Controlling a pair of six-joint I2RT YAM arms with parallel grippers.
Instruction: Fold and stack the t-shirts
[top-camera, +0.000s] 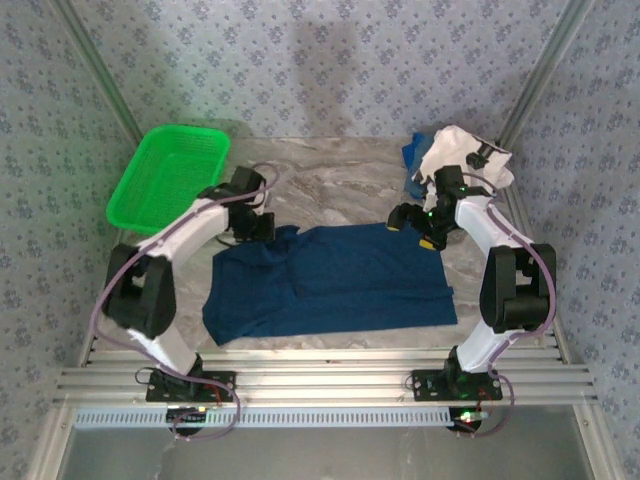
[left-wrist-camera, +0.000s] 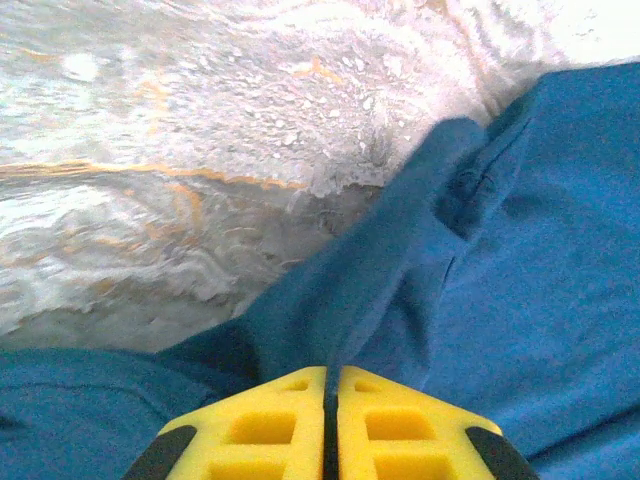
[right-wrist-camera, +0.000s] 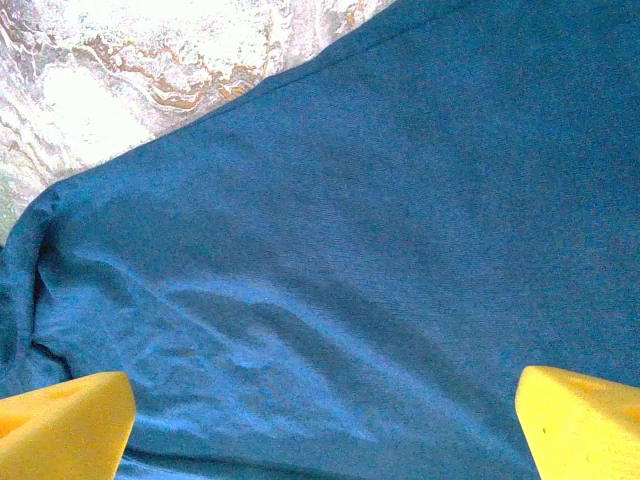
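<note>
A dark navy t-shirt (top-camera: 330, 280) lies spread across the middle of the table, plain side up. My left gripper (top-camera: 262, 228) is at its far left corner. In the left wrist view the yellow fingers (left-wrist-camera: 390, 420) are pressed together, and my left gripper (left-wrist-camera: 330, 375) pinches a raised fold of the navy t-shirt (left-wrist-camera: 380, 270). My right gripper (top-camera: 420, 228) hovers at the shirt's far right corner. In the right wrist view my right gripper (right-wrist-camera: 320, 430) is open, with its fingers (right-wrist-camera: 65, 425) far apart over flat navy cloth (right-wrist-camera: 380, 230). A white t-shirt (top-camera: 458, 155) and another blue t-shirt (top-camera: 412, 160) lie crumpled at the back right.
A green plastic basket (top-camera: 170, 175) sits at the back left of the marble table (top-camera: 330, 180). Patterned walls close in the sides and back. An aluminium rail (top-camera: 320, 385) runs along the near edge by the arm bases.
</note>
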